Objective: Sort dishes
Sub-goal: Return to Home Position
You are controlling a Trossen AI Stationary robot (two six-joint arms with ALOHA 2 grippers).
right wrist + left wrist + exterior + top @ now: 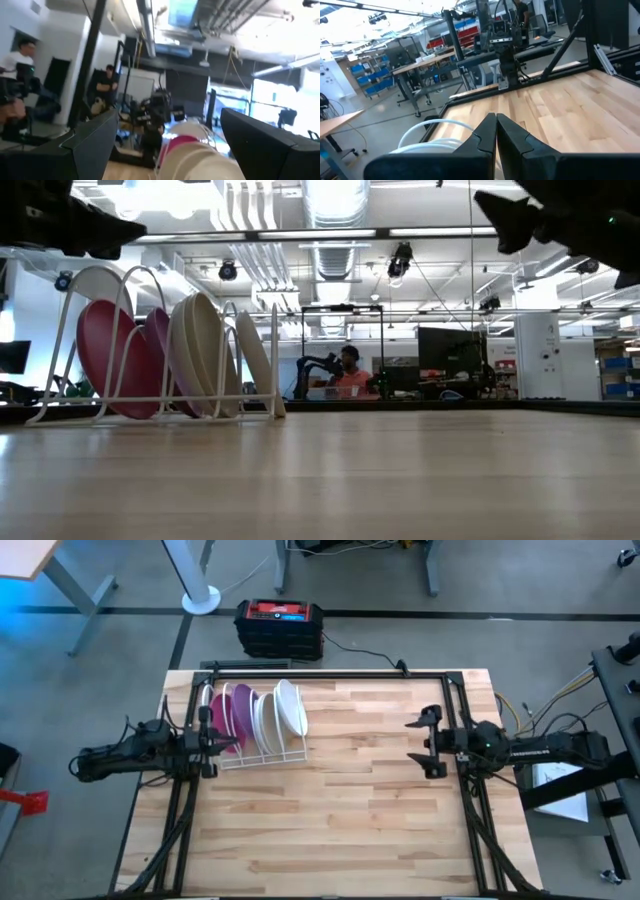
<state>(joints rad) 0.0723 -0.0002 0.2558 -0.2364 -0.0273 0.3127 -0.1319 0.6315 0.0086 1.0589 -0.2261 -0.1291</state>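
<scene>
My left claw (495, 120), pinched closed and empty, hangs at nine o'clock on the table (350, 825) beside the rack (272, 756) holding the dishes (266, 716) upright; my right claw (431, 743) gapes empty at three o'clock.

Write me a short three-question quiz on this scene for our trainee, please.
1. True or false: every one of the dishes stands in the rack.
2. Which gripper is open? A: left gripper. B: right gripper. C: both.
3. Fill in: the rack stands beside the ___ gripper.

Key: 1 true; 2 B; 3 left.
</scene>
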